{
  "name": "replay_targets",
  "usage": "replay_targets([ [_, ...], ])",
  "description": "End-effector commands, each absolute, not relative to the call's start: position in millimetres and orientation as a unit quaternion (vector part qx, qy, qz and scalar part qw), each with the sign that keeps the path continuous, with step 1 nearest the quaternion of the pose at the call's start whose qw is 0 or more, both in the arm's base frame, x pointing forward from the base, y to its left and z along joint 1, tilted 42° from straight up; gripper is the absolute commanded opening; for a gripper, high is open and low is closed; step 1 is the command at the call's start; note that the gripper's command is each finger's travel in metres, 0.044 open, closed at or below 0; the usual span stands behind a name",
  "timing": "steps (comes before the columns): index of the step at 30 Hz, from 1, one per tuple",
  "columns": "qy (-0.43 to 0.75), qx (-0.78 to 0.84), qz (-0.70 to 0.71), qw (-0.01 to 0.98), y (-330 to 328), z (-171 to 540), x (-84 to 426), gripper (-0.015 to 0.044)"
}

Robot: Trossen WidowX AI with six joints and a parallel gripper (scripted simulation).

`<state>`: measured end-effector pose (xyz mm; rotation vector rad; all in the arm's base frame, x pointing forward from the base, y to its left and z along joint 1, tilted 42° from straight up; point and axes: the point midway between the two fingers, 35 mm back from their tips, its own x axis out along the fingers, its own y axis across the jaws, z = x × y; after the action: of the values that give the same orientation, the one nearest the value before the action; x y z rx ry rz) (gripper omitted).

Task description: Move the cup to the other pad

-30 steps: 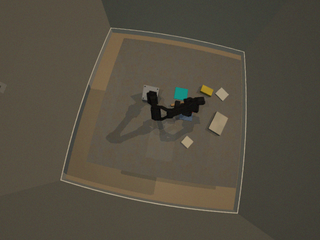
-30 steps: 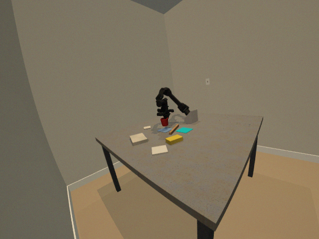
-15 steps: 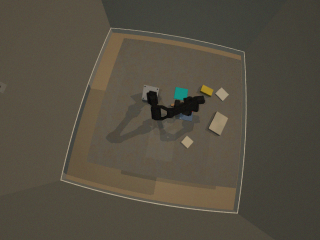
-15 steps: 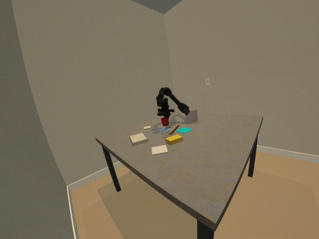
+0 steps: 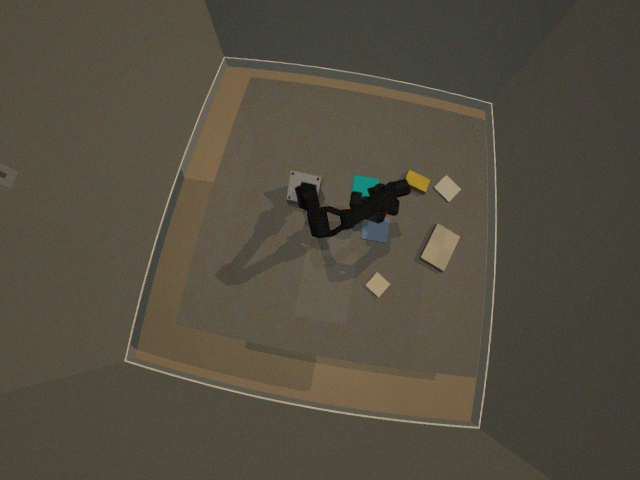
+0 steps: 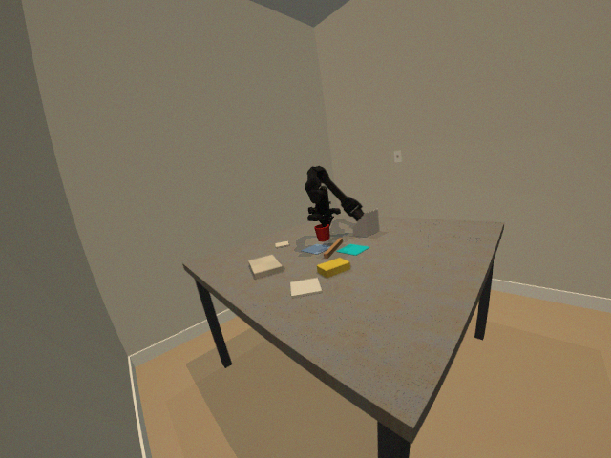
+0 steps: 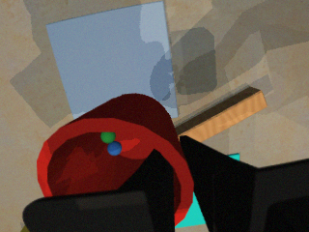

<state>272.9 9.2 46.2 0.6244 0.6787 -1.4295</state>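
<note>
The red cup (image 6: 322, 233) (image 7: 130, 108) is in the air, its mouth towards the wrist camera. A green marble (image 7: 107, 136) and a blue marble (image 7: 114, 148) lie inside it. My gripper (image 6: 325, 224) (image 7: 174, 143) is shut on the cup's wall, one finger inside and one outside. The blue pad (image 5: 375, 231) (image 6: 312, 249) (image 7: 111, 58) lies below the cup, partly hidden by it in the wrist view. The teal pad (image 5: 364, 184) (image 6: 353, 249) (image 7: 193, 216) lies to the other side of a wooden bar. The arm hides most of the cup in the top view.
The wooden bar (image 6: 333, 247) (image 7: 232, 116) lies between the pads. A yellow block (image 5: 417, 181) (image 6: 333, 267), a large cream block (image 5: 440, 246) (image 6: 265, 265) and two small cream tiles (image 5: 447, 188) (image 5: 377, 284) lie around them. A grey plate (image 5: 311, 179) is at the arm's base.
</note>
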Motion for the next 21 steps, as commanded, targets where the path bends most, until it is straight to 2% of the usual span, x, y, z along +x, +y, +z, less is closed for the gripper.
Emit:
replay_targets([
  [1, 0.301, 0.276, -0.633, 0.658, 17, 39, 268, 0.0000],
  [21, 0.302, 0.277, -0.633, 0.657, 52, 10, 248, 0.0000],
])
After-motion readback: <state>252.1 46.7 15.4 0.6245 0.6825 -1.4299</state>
